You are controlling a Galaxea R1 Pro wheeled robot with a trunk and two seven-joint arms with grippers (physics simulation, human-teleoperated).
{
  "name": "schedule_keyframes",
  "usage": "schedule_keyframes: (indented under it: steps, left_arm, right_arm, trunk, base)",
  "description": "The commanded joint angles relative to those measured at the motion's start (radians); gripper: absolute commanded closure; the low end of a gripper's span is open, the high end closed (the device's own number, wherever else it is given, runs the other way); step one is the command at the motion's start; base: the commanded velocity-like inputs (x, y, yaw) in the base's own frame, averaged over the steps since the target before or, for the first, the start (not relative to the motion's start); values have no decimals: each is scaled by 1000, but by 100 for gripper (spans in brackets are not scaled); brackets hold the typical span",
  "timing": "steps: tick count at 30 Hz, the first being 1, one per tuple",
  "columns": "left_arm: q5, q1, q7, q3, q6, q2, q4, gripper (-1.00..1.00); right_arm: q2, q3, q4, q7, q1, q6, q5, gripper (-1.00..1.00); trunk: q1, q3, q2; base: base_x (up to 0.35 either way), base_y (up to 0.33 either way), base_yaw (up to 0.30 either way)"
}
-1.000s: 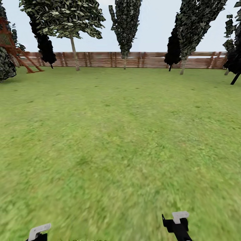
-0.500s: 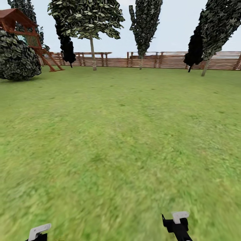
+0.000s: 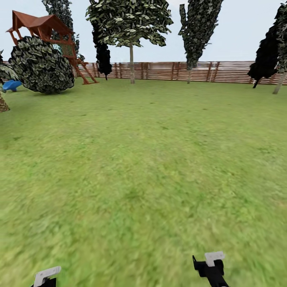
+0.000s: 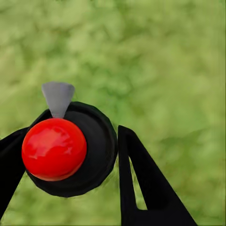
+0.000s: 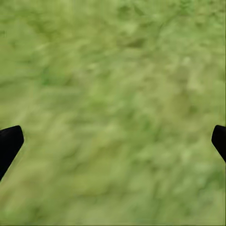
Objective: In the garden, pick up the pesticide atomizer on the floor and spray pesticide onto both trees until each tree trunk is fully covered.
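Grass fills the lower head view, and at the far left a blue toy (image 3: 11, 85) is seen beside a round bush (image 3: 42, 65), with the red-roofed playhouse (image 3: 42, 26) rising behind it. Further right, a tree with a pale bare trunk (image 3: 131, 63) is picked out against the slatted fence (image 3: 223, 71); a narrow dark tree (image 3: 197, 28) is seen beyond it, and another pale trunk (image 3: 279, 83) is just caught at the right edge.

Down at the left, the left claw (image 4: 70, 155) is closed around the pesticide atomizer (image 4: 70, 150). A black rounded body topped by a glossy red cap (image 4: 54, 149) is pinched between the black fingers (image 4: 141, 183), with a grey nozzle (image 4: 58, 98) jutting out past the rim. So the atomizer is carried in the left claw, above the lawn.

It is judged rigid, light and smooth-sided, so slipping is likely unless it is held around the body, clear of cap and nozzle. Its long axis appears to run along the wrist camera's line of sight, cap toward the lens; the nozzle is pointed sideways out from the body.

At the right, the right claw (image 5: 113, 141) is spread wide with nothing held, its fingertips (image 5: 9, 141) barely seen over grass.
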Motion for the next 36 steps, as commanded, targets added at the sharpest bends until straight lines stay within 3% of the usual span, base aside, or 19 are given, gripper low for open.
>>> schedule_keyframes:
  steps: [1, 9, 22, 28, 36]
  left_arm:
    - [0, 0, 0, 0, 0, 0, 0, 100]
    - [0, 0, 0, 0, 0, 0, 1, 100]
    - [-3, 1, 0, 1, 0, 4, 0, 100]
    - [-3, 10, 0, 1, -1, 5, -1, 100]
    - [-3, 11, 0, 0, -2, 2, -1, 100]
  right_arm:
    - [0, 0, 0, 0, 0, 0, 0, -100]
    - [-2, 0, 0, 2, 0, 2, 1, -100]
    - [-4, 4, 56, 3, 3, 2, 6, -100]
    - [14, 4, 138, 6, 5, 6, 5, -100]
    - [16, 3, 143, 5, 46, 6, 5, -100]
  trunk:
    - [0, 0, 0]
    - [0, 0, 0]
    - [0, 0, 0]
    - [0, 0, 0]
    - [0, 0, 0]
  base:
    - [286, 202, 282]
    - [292, 187, 235]
    - [337, 12, 5]
    - [339, 0, 0]
    - [340, 0, 0]
